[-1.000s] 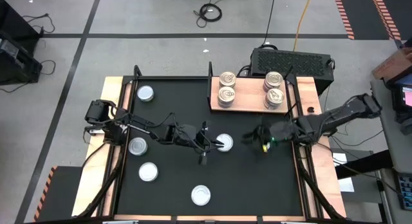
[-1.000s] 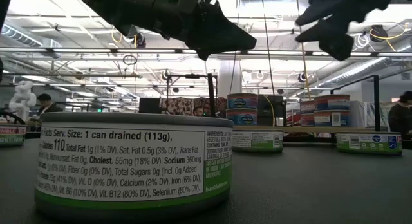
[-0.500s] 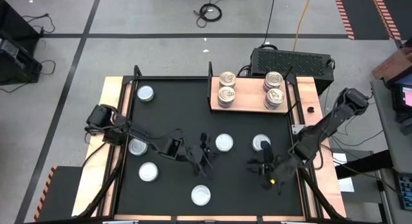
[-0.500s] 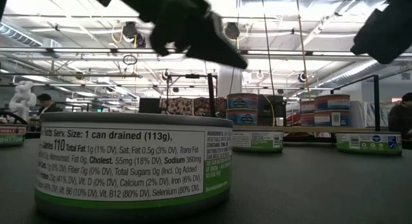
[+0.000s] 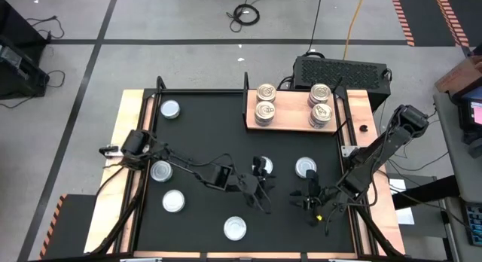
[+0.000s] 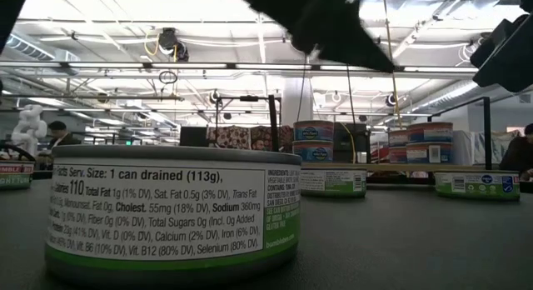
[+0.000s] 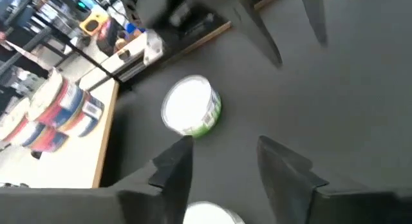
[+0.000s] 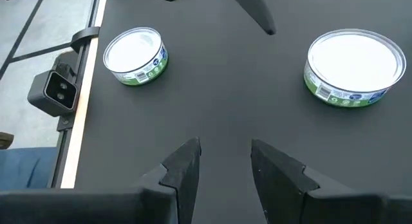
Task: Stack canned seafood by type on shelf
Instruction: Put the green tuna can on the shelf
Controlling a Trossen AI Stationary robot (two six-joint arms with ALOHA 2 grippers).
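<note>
Silver-lidded tins lie loose on the black counter, unsorted; gold-lidded tins stand stacked on the far shelf. Left hand and right hand: both open, empty, mid-counter.

The flat round metal tins have smooth, pale silvery lids with a dull sheen, and the nearest tin wears a glossy printed paper label, white over green. The table top is a matt black sheet, faintly grainy, edged by light unvarnished wooden strips. The rectangular light-brown wooden board looks smooth and satin. Both dark grippers, left and right, look like matt hard plastic.
</note>
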